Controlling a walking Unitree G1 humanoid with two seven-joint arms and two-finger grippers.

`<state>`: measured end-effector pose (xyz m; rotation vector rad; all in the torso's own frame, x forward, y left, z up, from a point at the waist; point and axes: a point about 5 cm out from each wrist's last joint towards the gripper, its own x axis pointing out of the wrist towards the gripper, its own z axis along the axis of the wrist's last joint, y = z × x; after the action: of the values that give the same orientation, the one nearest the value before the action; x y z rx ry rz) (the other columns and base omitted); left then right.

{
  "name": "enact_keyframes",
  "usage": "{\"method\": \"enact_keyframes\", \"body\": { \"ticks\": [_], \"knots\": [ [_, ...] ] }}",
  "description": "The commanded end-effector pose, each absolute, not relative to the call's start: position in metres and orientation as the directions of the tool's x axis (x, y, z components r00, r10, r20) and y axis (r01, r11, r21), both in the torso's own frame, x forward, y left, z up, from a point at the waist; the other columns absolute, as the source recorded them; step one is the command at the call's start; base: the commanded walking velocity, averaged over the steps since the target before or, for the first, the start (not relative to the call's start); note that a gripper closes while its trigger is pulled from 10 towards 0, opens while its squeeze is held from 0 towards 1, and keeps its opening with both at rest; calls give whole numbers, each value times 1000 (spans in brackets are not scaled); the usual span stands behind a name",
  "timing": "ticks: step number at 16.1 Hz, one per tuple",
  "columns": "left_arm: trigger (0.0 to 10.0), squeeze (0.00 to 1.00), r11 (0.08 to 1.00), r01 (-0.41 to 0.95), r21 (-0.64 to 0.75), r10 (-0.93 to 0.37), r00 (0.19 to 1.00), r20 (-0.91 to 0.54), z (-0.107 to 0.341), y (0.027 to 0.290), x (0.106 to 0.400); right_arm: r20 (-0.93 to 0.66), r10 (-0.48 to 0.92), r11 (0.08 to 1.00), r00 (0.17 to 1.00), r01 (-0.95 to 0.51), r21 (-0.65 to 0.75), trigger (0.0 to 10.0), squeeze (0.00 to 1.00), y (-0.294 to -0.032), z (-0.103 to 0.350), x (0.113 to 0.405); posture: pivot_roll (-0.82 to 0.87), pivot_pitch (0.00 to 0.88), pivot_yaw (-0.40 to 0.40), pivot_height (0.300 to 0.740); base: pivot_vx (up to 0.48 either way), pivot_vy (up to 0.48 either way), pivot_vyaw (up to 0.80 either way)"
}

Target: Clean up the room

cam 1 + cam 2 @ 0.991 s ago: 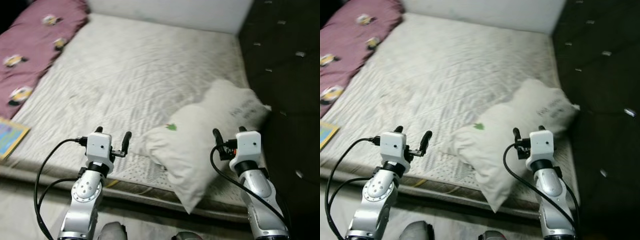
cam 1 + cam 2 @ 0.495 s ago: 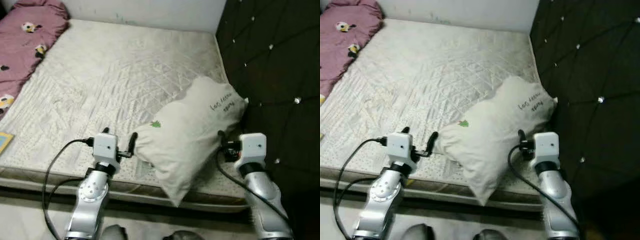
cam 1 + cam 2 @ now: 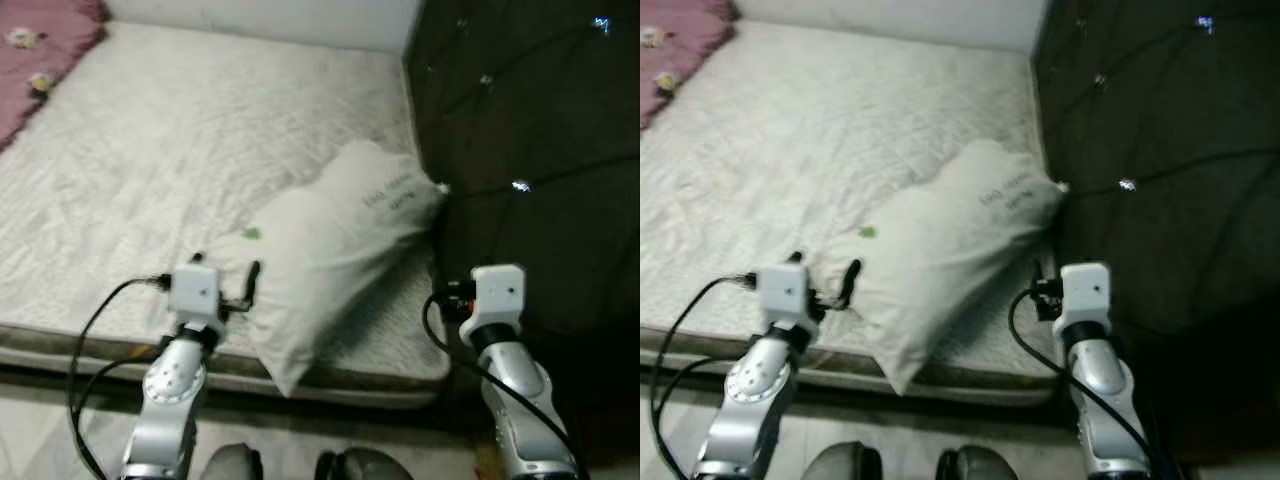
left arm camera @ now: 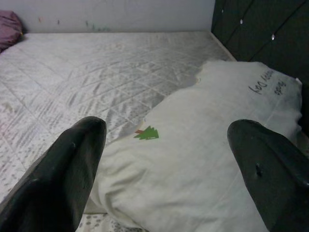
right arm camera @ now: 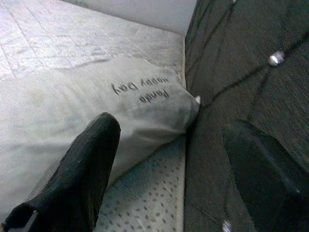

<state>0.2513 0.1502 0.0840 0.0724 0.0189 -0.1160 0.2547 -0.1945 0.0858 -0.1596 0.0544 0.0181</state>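
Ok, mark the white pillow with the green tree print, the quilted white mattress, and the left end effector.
White pillow with green tree print (image 3: 320, 245), left eye view, middle of its cover.
Quilted white mattress (image 3: 170, 130), left eye view, bare top surface.
Left end effector (image 4: 166, 159), left wrist view, midway between its fingertips.

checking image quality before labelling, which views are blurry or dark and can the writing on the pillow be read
Left eye view: soft motion blur, the pillow print unreadable, the tufted headboard dark with glinting studs. Right eye view: the same. Left wrist view: sharper, the green tree print clear, fingers blurred up close. Right wrist view: sharpest, the print readable upside down, "Panda Happy Day".
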Motion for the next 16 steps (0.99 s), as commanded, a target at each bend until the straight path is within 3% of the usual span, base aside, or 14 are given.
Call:
{"method": "enact_keyframes", "body": {
  "ticks": [1,8,11,16],
  "knots": [
    [10000,0,991,105,79,-104,994,-17,87,152,250,-63,6,988,998,-15,-153,10000,0,-196,84,253,-32,116,-35,740,0,0,-481],
    [10000,0,991,-17,130,24,998,-49,83,188,229,-73,-26,991,997,16,-130,10000,0,-198,79,242,-20,125,-15,740,0,0,-71],
    [10000,0,991,-13,135,21,998,-54,83,188,228,-85,-20,992,996,10,-125,10000,0,-198,77,242,-13,124,-17,740,0,0,-483],
    [10000,0,991,2,131,6,998,-63,82,183,226,-84,-18,992,996,7,-125,10000,0,-197,77,240,-19,132,-13,740,0,0,0]
  ]
}}
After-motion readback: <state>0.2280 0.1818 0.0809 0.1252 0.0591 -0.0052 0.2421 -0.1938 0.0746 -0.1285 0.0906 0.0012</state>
